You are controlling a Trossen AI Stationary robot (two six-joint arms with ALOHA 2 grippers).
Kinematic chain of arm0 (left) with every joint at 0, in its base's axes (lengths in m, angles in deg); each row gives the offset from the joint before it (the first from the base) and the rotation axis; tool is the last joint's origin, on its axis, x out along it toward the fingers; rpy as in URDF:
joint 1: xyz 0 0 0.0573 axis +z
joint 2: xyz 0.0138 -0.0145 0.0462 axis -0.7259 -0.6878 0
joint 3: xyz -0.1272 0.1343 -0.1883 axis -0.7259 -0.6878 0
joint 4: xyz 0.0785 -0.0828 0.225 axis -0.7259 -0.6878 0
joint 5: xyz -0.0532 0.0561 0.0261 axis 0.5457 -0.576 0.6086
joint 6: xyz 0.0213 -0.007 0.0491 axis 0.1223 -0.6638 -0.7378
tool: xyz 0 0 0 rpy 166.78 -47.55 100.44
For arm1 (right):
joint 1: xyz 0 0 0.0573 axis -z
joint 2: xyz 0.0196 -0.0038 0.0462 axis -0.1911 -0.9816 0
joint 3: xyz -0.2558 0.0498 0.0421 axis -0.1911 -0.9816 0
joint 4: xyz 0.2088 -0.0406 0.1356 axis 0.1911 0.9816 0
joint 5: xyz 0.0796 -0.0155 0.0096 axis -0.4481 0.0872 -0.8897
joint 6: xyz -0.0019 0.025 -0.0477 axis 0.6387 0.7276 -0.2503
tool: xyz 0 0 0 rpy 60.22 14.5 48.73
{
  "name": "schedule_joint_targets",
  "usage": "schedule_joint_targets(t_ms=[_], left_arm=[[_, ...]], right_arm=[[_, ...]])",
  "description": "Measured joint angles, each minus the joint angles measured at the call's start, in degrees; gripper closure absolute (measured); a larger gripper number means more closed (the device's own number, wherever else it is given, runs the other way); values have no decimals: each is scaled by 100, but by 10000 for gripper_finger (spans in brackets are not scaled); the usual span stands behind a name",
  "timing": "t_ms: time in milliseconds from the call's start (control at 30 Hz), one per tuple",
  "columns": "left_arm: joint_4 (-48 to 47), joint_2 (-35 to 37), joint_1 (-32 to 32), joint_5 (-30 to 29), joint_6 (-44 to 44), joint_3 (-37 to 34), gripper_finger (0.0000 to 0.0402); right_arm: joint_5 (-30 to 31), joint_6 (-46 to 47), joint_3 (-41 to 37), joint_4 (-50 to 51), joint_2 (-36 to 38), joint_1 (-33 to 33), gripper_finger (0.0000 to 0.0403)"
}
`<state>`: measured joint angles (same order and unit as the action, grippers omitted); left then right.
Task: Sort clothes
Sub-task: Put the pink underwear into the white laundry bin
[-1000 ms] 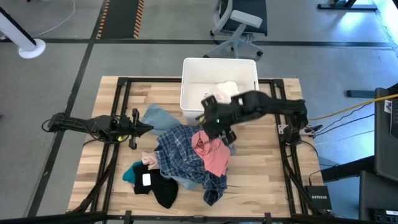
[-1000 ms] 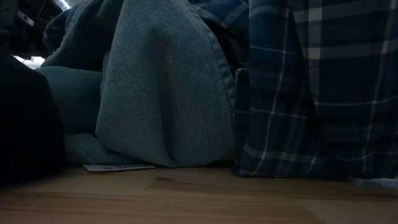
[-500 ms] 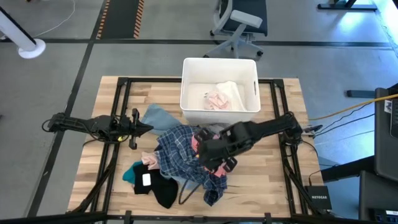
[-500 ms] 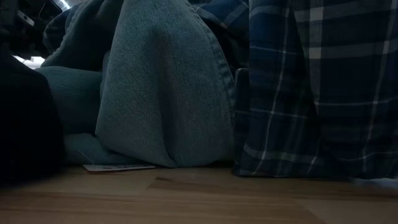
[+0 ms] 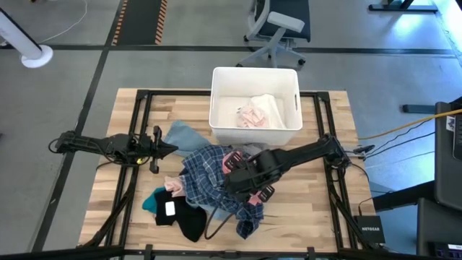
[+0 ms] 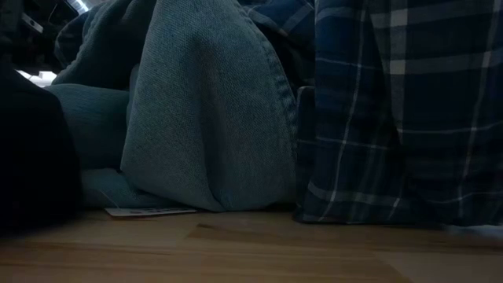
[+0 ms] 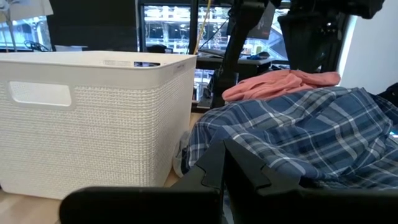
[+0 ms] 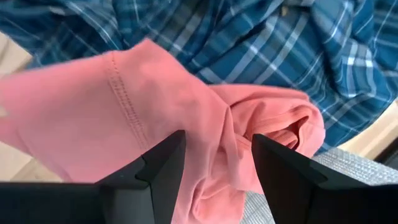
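The clothes lie heaped on the wooden table [image 5: 303,209]. A blue-and-white plaid shirt [image 5: 206,173] sits in the middle, with a pink garment [image 8: 124,106] on top of it. A light blue-grey piece [image 5: 184,136] lies on the far side, and teal [image 5: 151,202] and black [image 5: 189,220] pieces lie toward the near left. My right gripper [image 8: 214,146] hangs open just over the pink garment, its fingers pointing steeply down with the pink folds below the gap. My left gripper [image 5: 166,148] is shut and rests level at the table's left, pointing at the pile.
A white bin [image 5: 254,72] stands at the far middle of the table with white and pink-patterned cloth [image 5: 253,112] inside. The low view is filled by blue-grey cloth [image 6: 204,110] and plaid [image 6: 393,110] resting on the tabletop. An office chair [image 5: 278,29] stands beyond the table.
My right gripper has swung from the bin's near wall toward the table's near edge and slightly left. It has come down over the pink garment and tipped more steeply downward. Its fingers have stayed open. The clothes have not shifted.
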<state>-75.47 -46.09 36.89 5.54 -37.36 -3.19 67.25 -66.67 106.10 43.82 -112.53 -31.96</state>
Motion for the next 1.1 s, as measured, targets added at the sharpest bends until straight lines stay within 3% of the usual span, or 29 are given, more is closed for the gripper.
schedule_joint_targets(t_ms=[300,567,667,933,1000,1100], left_arm=[[2,0,1,-4,0,0,400],[1,0,-1,-2,0,0,400],[2,0,1,-4,1,0,400],[1,0,-2,-4,0,0,400],[0,0,-1,-3,0,0,400],[1,0,0,-4,0,0,400]], right_arm=[[98,98,-154,-9,-41,2,198],[309,0,-812,-119,-45,9,206],[401,-61,-887,-118,-45,0,239],[387,-249,-887,-146,-41,-2,380],[404,-317,-887,-153,-39,-2,391],[519,-352,-867,-147,-38,-4,376]])
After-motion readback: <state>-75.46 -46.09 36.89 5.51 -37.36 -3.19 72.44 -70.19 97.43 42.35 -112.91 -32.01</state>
